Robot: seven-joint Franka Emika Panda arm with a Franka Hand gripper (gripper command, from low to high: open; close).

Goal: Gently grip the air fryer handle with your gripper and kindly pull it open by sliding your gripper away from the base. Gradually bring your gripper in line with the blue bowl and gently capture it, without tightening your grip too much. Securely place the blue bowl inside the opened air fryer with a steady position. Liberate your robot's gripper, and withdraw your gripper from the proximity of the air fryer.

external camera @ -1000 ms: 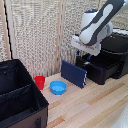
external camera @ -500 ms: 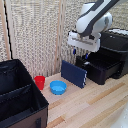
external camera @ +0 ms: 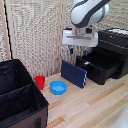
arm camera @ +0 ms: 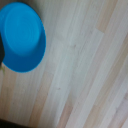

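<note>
Jaws stand apart with nothing between them: in the exterior view the gripper (external camera: 78,51), a pale flat block under the white arm, shows two short dark fingers (external camera: 71,50) with blue tips, hanging in the air above the dark navy panel (external camera: 74,73). That panel is flat and rectangular, and leans tilted on the light wooden table (external camera: 95,105), whose planks run in long pale strips. To the exterior view's right sits the air fryer (external camera: 107,57), boxy and matte black, its drawer pulled out toward the panel; the air fryer handle (external camera: 88,63) is a small dark nub on the drawer front, hard to separate from the black around it. The blue bowl (external camera: 58,87) is round, shallow and smooth, on the table near the panel's left end, just beside a small red cup (external camera: 39,82). A large black fabric bin (external camera: 19,97) with dividers fills the near left, cut off by the picture's edge. The wrist view is blurred: the blue bowl (arm camera: 21,38) appears as a bright disc cut off at the edge, on the wood-grain table (arm camera: 85,75); a dark fingertip shows at the left edge.
</note>
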